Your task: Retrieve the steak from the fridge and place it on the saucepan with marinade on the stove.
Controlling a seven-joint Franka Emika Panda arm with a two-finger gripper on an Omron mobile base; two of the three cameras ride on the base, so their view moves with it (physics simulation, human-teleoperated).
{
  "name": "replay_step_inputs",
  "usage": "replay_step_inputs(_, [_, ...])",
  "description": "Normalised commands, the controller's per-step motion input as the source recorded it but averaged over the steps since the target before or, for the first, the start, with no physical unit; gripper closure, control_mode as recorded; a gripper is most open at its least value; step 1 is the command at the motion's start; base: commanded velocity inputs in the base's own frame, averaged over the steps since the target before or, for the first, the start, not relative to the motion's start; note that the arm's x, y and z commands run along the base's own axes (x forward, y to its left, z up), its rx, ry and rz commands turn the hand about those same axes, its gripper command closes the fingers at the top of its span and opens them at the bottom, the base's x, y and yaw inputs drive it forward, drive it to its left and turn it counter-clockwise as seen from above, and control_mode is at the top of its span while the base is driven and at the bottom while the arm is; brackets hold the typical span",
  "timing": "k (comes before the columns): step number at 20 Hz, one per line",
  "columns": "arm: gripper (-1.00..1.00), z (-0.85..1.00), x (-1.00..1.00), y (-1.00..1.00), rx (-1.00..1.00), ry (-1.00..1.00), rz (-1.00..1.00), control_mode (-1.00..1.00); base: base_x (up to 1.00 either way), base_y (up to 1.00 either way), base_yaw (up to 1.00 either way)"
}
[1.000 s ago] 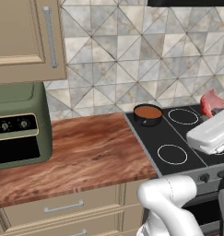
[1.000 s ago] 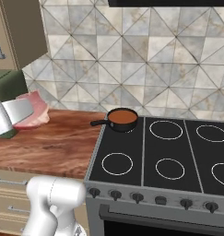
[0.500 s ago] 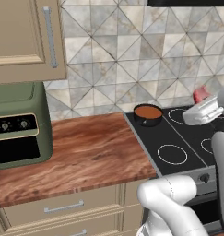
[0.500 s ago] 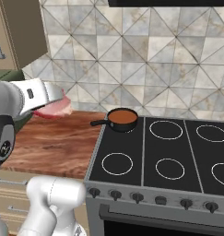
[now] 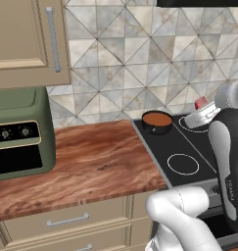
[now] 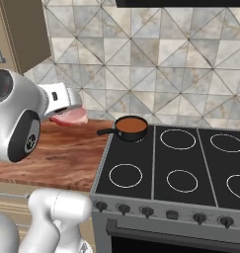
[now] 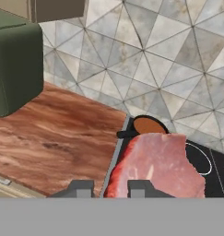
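The steak (image 7: 162,163), a red-pink marbled slab, hangs in the air with my gripper (image 7: 109,189) shut on its near edge. In the right base view the steak (image 6: 71,117) is over the wooden counter, left of the saucepan with marinade (image 6: 132,127) and above its level, under my gripper (image 6: 74,109). The left base view shows a red end of the steak (image 5: 201,103) right of the saucepan (image 5: 157,121). The dark pot of reddish-brown liquid (image 7: 148,125) sits on the back left burner of the stove (image 6: 183,163), handle pointing left. The fridge is out of view.
A green toaster oven (image 5: 17,132) stands at the left end of the wooden counter (image 5: 101,157). A wall cabinet (image 5: 27,39) hangs above it. Tiled wall behind. The stove's other ring burners (image 6: 177,139) carry nothing. Drawers (image 5: 66,220) sit below the counter.
My arm has swung forward with the steak still gripped, bringing it from the near side of the counter closer to the saucepan. The pot has not moved.
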Motion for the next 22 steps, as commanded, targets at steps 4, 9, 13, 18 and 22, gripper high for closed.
replay_step_inputs(4, [1.00, -0.63, 0.35, 0.00, 0.00, -0.07, 0.00, -1.00, 0.00, 0.00, 0.00])
replay_step_inputs(9, [1.00, -0.17, 0.52, -0.12, 0.00, -0.02, 0.00, -1.00, 0.00, 0.00, 0.00])
replay_step_inputs(13, [1.00, 0.00, 0.65, -0.28, 0.00, 0.02, 0.00, -1.00, 0.00, 0.00, 0.00])
replay_step_inputs(18, [1.00, 0.00, 0.62, -0.28, 0.01, 0.08, 0.00, -1.00, 0.00, 0.00, 0.00])
replay_step_inputs(22, [1.00, 0.00, 0.55, -0.25, 0.03, 0.14, 0.00, -1.00, 0.00, 0.00, 0.00])
